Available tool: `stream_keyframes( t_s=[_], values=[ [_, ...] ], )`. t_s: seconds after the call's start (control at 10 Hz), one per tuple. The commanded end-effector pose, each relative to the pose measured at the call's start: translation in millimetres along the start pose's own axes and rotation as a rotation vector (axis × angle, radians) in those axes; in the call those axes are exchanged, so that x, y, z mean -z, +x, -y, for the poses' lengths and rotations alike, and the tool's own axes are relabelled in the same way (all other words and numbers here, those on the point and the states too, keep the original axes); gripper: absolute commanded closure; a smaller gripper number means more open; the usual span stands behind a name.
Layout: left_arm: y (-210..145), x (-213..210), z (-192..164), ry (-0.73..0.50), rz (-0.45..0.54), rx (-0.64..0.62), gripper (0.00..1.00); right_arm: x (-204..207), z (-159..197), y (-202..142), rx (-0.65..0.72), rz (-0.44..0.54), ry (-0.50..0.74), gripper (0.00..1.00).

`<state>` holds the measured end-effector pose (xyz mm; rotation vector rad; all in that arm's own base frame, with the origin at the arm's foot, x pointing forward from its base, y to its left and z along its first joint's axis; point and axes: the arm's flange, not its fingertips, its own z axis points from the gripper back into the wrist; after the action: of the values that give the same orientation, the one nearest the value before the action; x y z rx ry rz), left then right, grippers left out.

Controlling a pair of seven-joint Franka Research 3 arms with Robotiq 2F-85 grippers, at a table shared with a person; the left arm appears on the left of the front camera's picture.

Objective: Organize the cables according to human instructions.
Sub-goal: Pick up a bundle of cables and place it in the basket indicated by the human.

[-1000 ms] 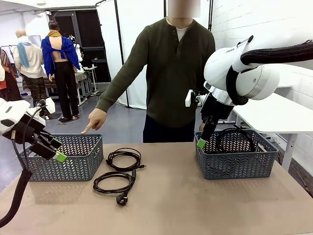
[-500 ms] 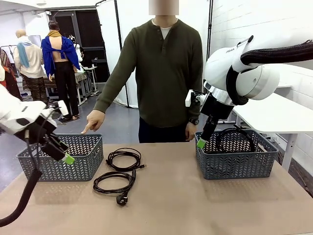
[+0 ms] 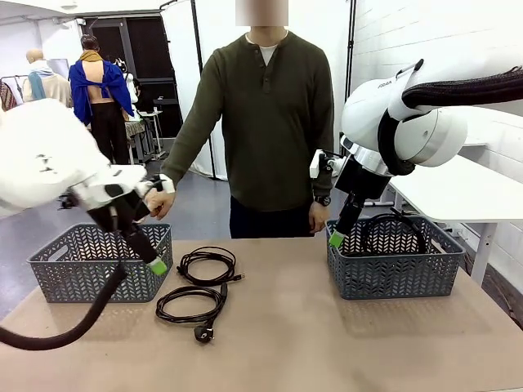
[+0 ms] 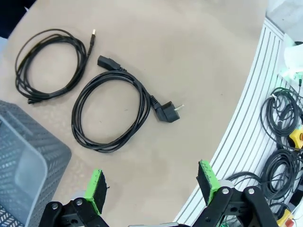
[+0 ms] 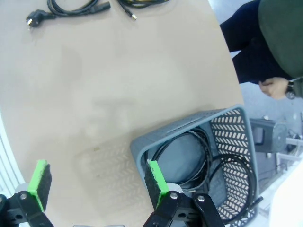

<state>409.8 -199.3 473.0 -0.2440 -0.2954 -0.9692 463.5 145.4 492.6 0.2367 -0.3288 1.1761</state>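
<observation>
black power cord coiled on table | left gripper spread near it | right gripper spread by grey basket, cords apparently inside

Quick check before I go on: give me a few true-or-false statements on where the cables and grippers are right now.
1. The round-plug cable and the thinner cable both lie coiled on the table. True.
2. The left gripper is shut on a cable. False: it is open and holds nothing.
3. The right basket holds coiled cable. True.
4. The right gripper is down at the two table cables. False: it hangs open by the right basket's rim.
</observation>
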Motion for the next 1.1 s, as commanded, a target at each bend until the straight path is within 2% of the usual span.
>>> stream_keyframes(
  t_s=[0.0, 0.4, 1.0],
  values=[
    [26, 10, -7, 0.027, -0.088, -0.039, 0.00, -1, 0, -1, 0.006, 0.001, -0.002, 0.00],
    [47, 49, -7, 0.071, -0.099, -0.063, 0.00, -1, 0, -1, 0.006, 0.001, -0.002, 0.00],
    [42, 49, -4, 0.040, -0.101, -0.043, 0.00, -1, 0, -1, 0.006, 0.001, -0.002, 0.00]
  ],
)
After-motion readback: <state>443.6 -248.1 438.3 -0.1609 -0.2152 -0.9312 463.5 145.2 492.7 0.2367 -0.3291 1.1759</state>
